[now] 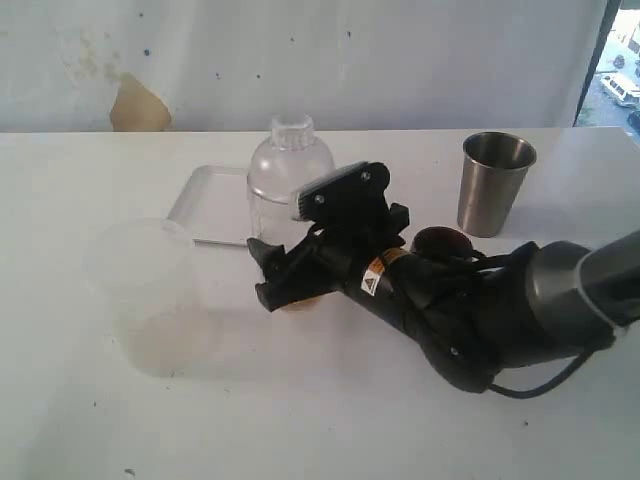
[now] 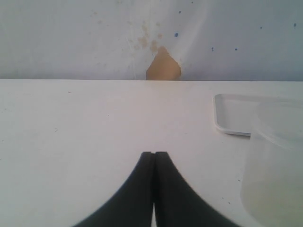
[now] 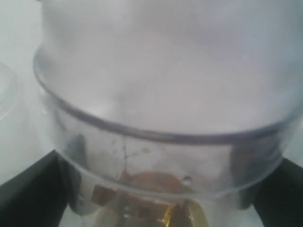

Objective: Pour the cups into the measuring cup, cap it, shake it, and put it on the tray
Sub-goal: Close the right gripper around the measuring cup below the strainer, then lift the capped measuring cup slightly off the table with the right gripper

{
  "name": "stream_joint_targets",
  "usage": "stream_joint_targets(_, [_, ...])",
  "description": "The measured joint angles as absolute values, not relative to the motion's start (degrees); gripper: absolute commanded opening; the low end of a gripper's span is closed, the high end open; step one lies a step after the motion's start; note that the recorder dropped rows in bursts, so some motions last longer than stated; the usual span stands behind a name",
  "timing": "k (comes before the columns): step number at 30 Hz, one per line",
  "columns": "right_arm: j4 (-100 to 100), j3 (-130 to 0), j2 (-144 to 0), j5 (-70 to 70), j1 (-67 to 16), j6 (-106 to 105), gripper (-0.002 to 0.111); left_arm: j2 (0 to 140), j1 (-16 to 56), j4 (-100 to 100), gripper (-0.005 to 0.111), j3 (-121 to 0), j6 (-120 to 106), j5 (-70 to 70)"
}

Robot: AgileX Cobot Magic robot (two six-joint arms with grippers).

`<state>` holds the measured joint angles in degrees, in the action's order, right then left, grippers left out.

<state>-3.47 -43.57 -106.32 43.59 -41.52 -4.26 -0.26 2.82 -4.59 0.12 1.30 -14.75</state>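
The clear measuring cup (image 1: 288, 180) stands upright in front of the tray (image 1: 205, 205), with a domed clear cap on it and brown contents at its bottom. My right gripper (image 1: 290, 272) reaches across the middle and is shut on its lower body. In the right wrist view the measuring cup (image 3: 156, 118) fills the frame between the dark fingers (image 3: 26, 194). The steel tumbler (image 1: 493, 182) stands at the back right. The brown wooden cup (image 1: 440, 240) shows partly behind the right arm. My left gripper (image 2: 155, 154) is shut on nothing above bare table.
A wide frosted plastic cup (image 1: 145, 295) stands at the front left, close to the tray's near corner. In the left wrist view this frosted cup (image 2: 277, 165) and the tray (image 2: 234, 116) lie off to one side. A wall runs behind the table.
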Motion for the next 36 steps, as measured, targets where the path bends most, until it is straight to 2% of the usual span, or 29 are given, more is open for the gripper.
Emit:
stream_joint_targets(4, [6.8, -43.5, -111.7, 50.0, -39.1, 1.4, 0.000, -0.3, 2.8, -4.6, 0.103, 0.1, 1.3, -14.7])
stream_joint_targets(11, [13.3, -43.6, -114.6, 52.4, -36.3, 0.6, 0.000, -0.3, 2.8, -4.6, 0.103, 0.1, 1.3, -14.7])
stream_joint_targets(14, [13.9, -43.6, -114.6, 52.4, -36.3, 0.5, 0.016, -0.3, 2.8, -4.6, 0.103, 0.1, 1.3, -14.7])
stream_joint_targets(17, [14.0, -43.6, -114.6, 52.4, -36.3, 0.5, 0.044, -0.3, 2.8, -4.6, 0.103, 0.1, 1.3, -14.7])
stream_joint_targets(19, [14.0, -43.6, -114.6, 52.4, -36.3, 0.5, 0.068, -0.3, 2.8, -4.6, 0.103, 0.1, 1.3, -14.7])
stream_joint_targets(21, [13.8, -43.6, -114.6, 52.4, -36.3, 0.5, 0.085, -0.3, 2.8, -4.6, 0.103, 0.1, 1.3, -14.7])
stream_joint_targets(23, [12.4, -43.6, -114.6, 52.4, -36.3, 0.0, 0.096, -0.3, 2.8, -4.6, 0.103, 0.1, 1.3, -14.7])
stream_joint_targets(25, [11.2, -43.8, -114.6, 52.6, -36.3, -1.7, 0.099, -0.3, 2.8, -4.6, 0.103, 0.1, 1.3, -14.7])
stream_joint_targets(36, [12.6, -45.6, -115.1, 52.4, -36.3, -2.2, 0.099, -0.3, 2.8, -4.6, 0.103, 0.1, 1.3, -14.7])
